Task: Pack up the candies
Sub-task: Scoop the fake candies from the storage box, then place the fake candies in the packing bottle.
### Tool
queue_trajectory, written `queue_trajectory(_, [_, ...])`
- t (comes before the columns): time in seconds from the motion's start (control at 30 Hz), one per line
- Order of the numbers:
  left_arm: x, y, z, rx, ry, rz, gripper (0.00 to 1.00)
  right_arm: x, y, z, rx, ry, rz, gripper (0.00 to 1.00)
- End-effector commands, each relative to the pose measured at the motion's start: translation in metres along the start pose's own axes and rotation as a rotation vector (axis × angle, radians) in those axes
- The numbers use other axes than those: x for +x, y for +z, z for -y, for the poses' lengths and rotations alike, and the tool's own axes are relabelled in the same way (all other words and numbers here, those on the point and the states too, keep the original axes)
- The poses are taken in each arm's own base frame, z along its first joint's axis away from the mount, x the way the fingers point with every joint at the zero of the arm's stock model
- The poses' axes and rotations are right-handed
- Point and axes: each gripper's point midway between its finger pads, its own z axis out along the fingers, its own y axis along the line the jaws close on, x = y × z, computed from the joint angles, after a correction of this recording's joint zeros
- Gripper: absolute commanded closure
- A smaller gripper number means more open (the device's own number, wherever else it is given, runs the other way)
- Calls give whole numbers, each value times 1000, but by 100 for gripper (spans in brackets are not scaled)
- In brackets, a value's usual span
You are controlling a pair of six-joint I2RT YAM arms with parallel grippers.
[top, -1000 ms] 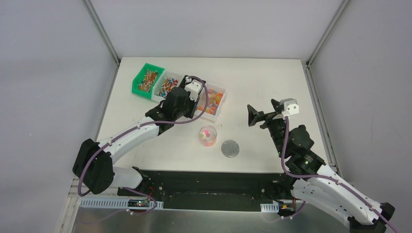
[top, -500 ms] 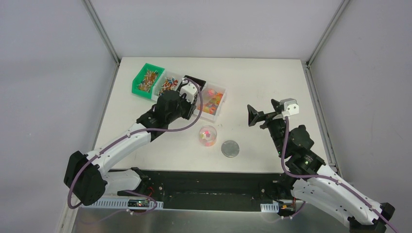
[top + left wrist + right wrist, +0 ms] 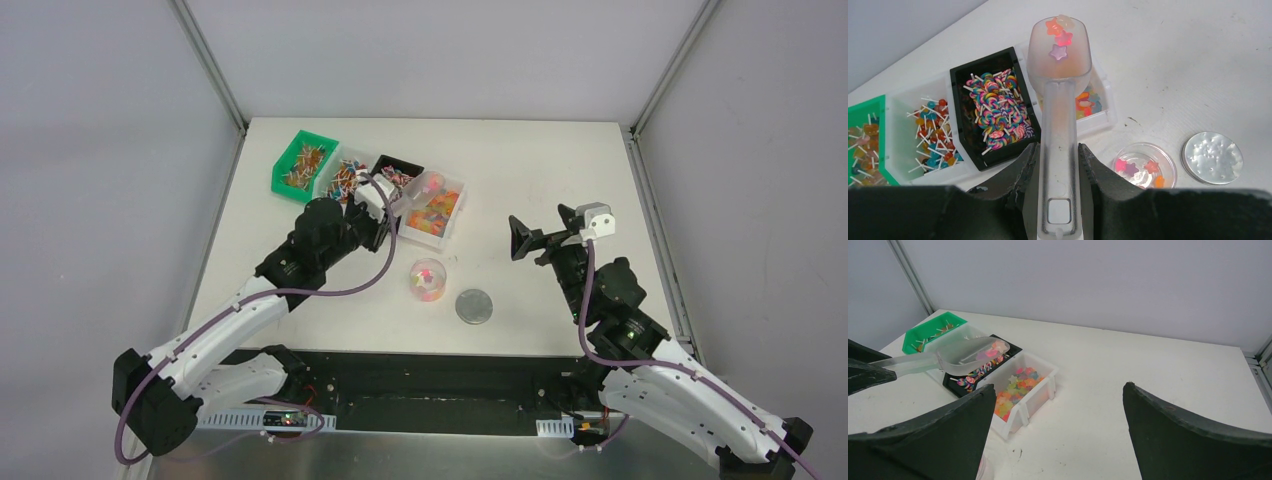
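Left gripper (image 3: 1058, 155) clenched on the handle of a frosted plastic scoop (image 3: 1060, 65), whose bowl carries a few star-shaped candies (image 3: 1058, 37) above a row of bins at the far left of the white table (image 3: 540, 170). More stars fill the clear bin (image 3: 1045, 387) at the row's right end, and lollipops (image 3: 998, 107) lie in the black bin (image 3: 959, 115) beside it. Nearer the arms, a small clear cup (image 3: 1140, 152) holds a handful of stars, with a silver lid (image 3: 1212, 158) just beside it. Right gripper (image 3: 1058, 386) hangs spread wide, holding nothing, well apart from the bins.
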Motion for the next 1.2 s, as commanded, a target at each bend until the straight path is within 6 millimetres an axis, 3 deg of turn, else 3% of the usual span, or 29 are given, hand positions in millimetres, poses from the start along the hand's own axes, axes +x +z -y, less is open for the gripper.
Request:
queue_trajectory(0.0, [-38,-16,4,42,48,152,100,-17,2,1,5,24,39,0])
queue_trajectory(0.57, [-83,-75,20,143,79,300,100,-16,8,-1,8,-12,18,0])
queue_trajectory(1.0, [-78,-91,26,172,97,339,100,-12,11,-7,-7,-2,7,0])
queue_trajectory(1.17, [-72,-94,34,228,135,276,100,-12,12,-7,-10,0,5,0])
